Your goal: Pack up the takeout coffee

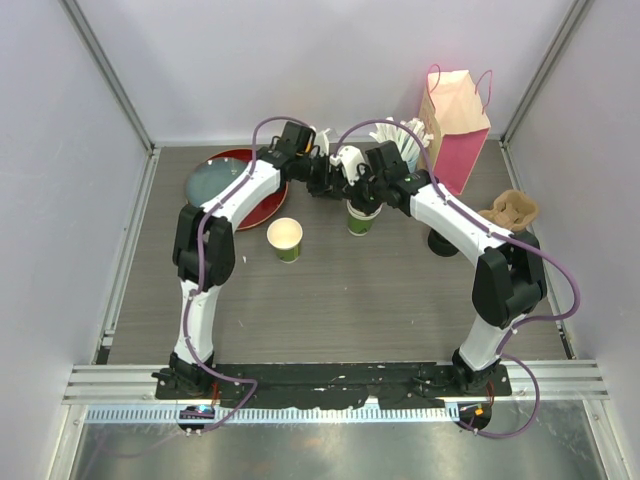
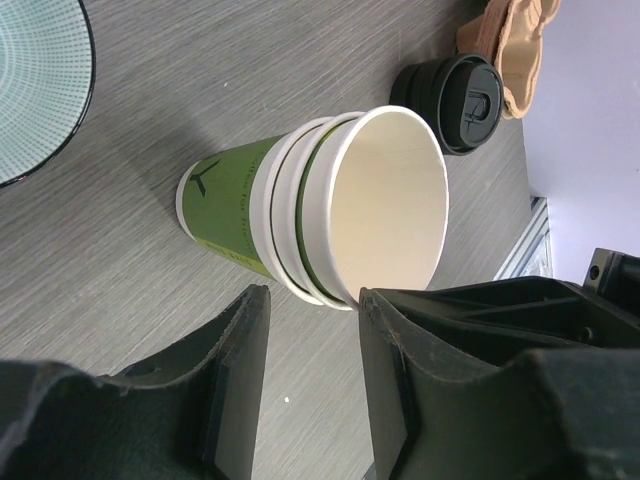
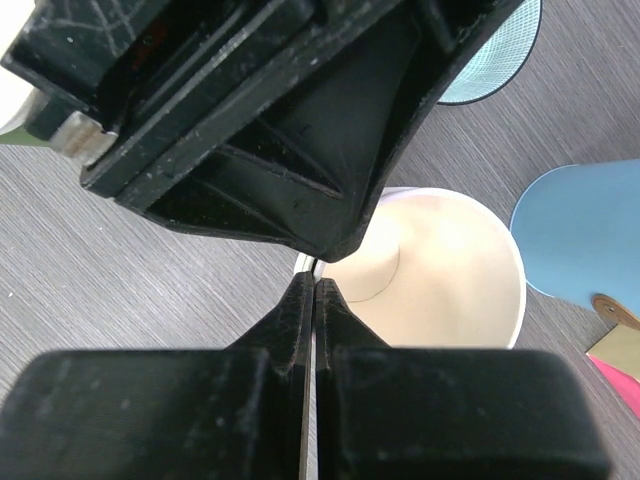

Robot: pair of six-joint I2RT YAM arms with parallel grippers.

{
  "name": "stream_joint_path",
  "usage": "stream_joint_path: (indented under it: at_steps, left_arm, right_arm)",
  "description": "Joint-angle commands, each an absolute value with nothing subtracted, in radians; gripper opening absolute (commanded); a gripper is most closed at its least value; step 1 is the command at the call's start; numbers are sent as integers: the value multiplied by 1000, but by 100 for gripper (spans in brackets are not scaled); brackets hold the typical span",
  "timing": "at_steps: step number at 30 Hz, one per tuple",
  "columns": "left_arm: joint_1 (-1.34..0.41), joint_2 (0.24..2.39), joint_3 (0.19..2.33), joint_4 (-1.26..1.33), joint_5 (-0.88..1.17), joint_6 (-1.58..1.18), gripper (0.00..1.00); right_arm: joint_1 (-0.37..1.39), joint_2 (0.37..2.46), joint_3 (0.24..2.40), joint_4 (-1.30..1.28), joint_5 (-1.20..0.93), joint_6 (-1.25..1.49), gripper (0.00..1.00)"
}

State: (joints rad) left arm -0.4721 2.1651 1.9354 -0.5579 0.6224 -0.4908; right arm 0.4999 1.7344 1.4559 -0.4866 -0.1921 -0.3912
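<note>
Table (image 1: 400,320) – grey wood-grain top, carrying everything listed.
Pink paper bag (image 1: 455,125) – standing upright at the far right corner, handles up.
Red plate (image 1: 270,210) – lying near the far left corner, with a pale blue-green bowl (image 1: 215,182) sitting in it.
Cardboard cup carrier (image 1: 510,210) – lying at the right edge.
Light-blue cup (image 3: 580,240) – standing near the far edge, just beside the bag.
Nested paper cups (image 2: 290,215) – green outside, cream inside, standing upright toward the far edge near the middle, under both grippers.
Single paper cup (image 1: 285,240) – standing open at mid-table, left of the nested ones and apart from them.
Black lids (image 2: 462,100) – lying stacked beside the carrier.
Left gripper (image 2: 313,310) – hovering at the rim of the top nested cup, fingers standing moderately apart with nothing between them.
Right gripper (image 3: 313,285) – fingers pressing together at that same rim; whether the paper wall is pinched between them cannot be told.
</note>
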Motion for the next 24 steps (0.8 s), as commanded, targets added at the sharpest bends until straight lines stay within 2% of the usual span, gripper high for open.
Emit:
stream_joint_path:
  at_steps: [1,7,15,24]
  left_arm:
    - [-476,2183,1973,-558,634,-488,43]
    - [-472,2161,1999,-584,653,-468,48]
    - [-430,2123,1991,-577,663,-486,47]
    - [-463,2172,1951,-557,615,-471,44]
  right_arm:
    - [503,1706,1476,-446,-203,-399,1]
    - [505,1712,1476,-448,-183,-393,1]
    - [505,1706,1473,-448,-178,-394,1]
    - [503,1715,1479,-451,-179,-393,1]
